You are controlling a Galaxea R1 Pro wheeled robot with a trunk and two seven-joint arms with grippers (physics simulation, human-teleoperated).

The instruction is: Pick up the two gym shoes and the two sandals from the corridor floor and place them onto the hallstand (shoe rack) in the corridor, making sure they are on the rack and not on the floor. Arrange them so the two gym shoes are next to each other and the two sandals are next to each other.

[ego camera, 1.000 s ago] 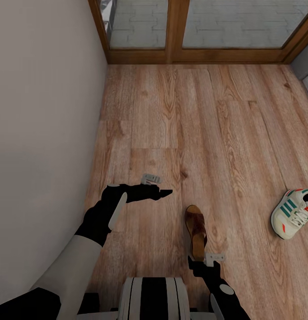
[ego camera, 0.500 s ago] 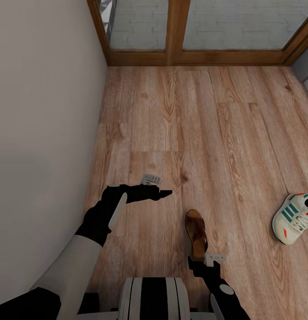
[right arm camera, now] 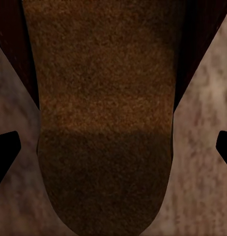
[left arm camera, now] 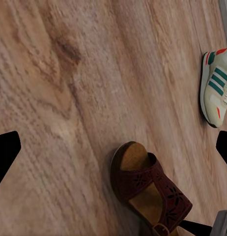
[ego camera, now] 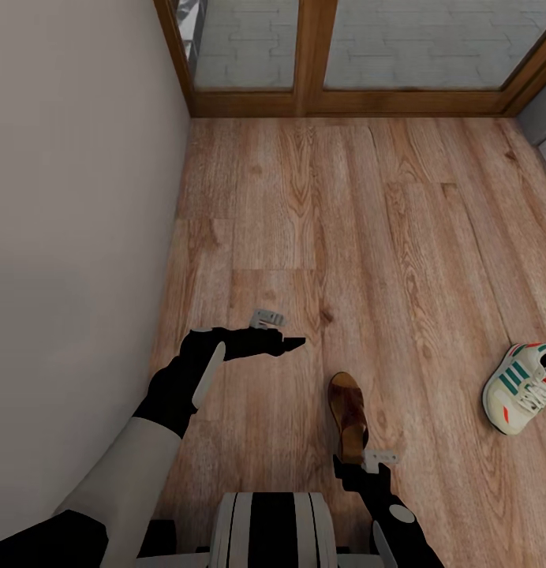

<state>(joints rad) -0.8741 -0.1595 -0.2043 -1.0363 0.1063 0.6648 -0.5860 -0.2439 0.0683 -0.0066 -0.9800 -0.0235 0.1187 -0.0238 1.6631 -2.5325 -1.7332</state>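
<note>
Wood-plank corridor floor, plain wall, glazed doors, sandal under spread right gripper, left gripper spread

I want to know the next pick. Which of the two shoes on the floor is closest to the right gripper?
The brown sandal: its heel end lies just ahead of the right gripper, while the white gym shoe sits far off to the right.

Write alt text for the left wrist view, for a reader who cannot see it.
A dark brown sandal with a perforated strap and tan footbed lies on light brown wood-plank flooring, between the left gripper's two black fingertips at the picture's edges. Farther off lies a cream lace-up sneaker with teal-green side stripes, apart from the sandal.
</note>
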